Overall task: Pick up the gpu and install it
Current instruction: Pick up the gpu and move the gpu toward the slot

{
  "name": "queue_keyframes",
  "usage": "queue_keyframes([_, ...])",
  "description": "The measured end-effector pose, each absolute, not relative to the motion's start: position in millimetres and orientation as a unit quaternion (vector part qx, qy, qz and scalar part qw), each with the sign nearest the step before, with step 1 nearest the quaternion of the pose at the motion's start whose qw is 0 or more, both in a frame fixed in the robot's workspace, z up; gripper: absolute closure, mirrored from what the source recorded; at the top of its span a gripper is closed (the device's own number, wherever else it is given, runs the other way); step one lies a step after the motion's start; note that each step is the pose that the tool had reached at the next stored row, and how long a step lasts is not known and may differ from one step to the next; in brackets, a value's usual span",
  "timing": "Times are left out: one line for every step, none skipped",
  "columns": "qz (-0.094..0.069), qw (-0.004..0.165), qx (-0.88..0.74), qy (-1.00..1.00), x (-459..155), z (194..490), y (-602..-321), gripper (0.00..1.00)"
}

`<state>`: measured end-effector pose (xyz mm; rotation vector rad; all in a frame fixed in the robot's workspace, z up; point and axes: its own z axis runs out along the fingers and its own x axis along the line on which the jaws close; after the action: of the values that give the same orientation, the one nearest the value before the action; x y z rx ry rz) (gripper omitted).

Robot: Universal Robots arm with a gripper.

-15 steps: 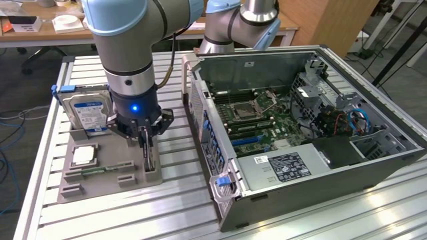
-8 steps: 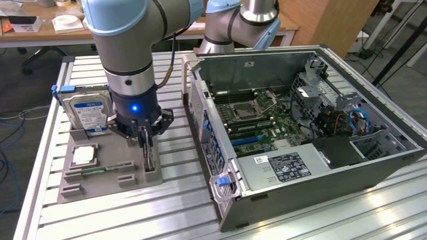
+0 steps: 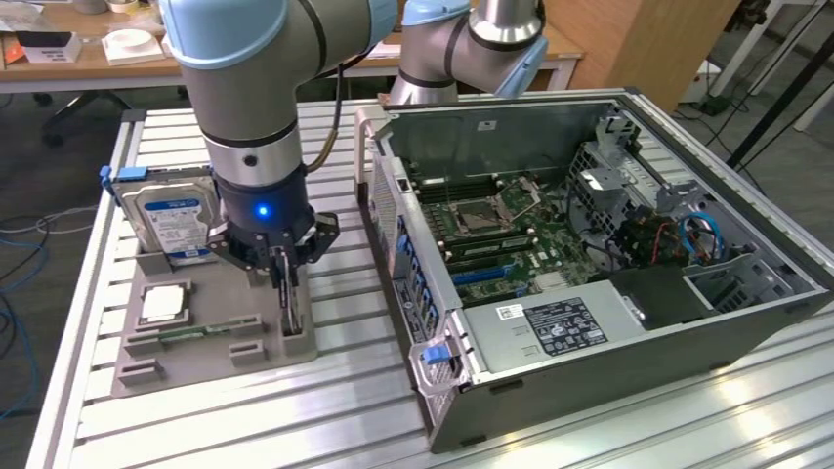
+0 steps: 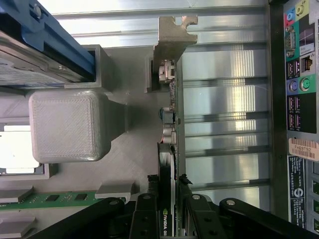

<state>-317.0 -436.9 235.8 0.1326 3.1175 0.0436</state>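
Note:
The gpu [image 3: 293, 315] stands on its edge in a slot of the grey holder [image 3: 195, 363], at the holder's end nearest the computer case. In the wrist view the gpu [image 4: 170, 124] is a thin dark card, edge on, with its silver end bracket [image 4: 172, 35] at the far end. My gripper [image 3: 284, 266] comes straight down on the card. Its black fingers [image 4: 147, 201] press on both faces of the card, so the gripper [image 4: 167, 188] is shut on it. The card still rests in the holder.
The open computer case [image 3: 729, 322] lies on the exterior view's right, motherboard [image 3: 502, 234] exposed, and its rear port panel [image 4: 299, 99] is close beside the card. The holder also carries a blue-labelled hard drive [image 3: 176, 220], a processor chip [image 3: 162, 305] and a memory stick [image 3: 183, 335].

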Motion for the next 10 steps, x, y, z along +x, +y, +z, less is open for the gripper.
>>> queue_keyframes([0.014, 0.011, 0.042, 0.999, -317.0, 236.3, -436.8, 0.74])
queue_keyframes([0.014, 0.011, 0.042, 0.999, -317.0, 237.0, -436.8, 0.74])
queue_keyframes([0.014, 0.011, 0.042, 0.999, -317.0, 237.8, -436.8, 0.74])
queue_keyframes([0.014, 0.011, 0.042, 0.999, -317.0, 238.7, -436.8, 0.74])
queue_keyframes([0.014, 0.011, 0.042, 0.999, -317.0, 239.5, -436.8, 0.74])
queue_keyframes([0.014, 0.011, 0.042, 0.999, -317.0, 240.3, -436.8, 0.74])
queue_keyframes([0.014, 0.011, 0.042, 0.999, -317.0, 241.0, -436.8, 0.74])
queue_keyframes([0.014, 0.011, 0.042, 0.999, -317.0, 241.8, -436.8, 0.74])
queue_keyframes([0.014, 0.011, 0.042, 0.999, -317.0, 242.5, -436.8, 0.74])
queue_keyframes([0.014, 0.011, 0.042, 0.999, -317.0, 243.4, -436.8, 0.74])
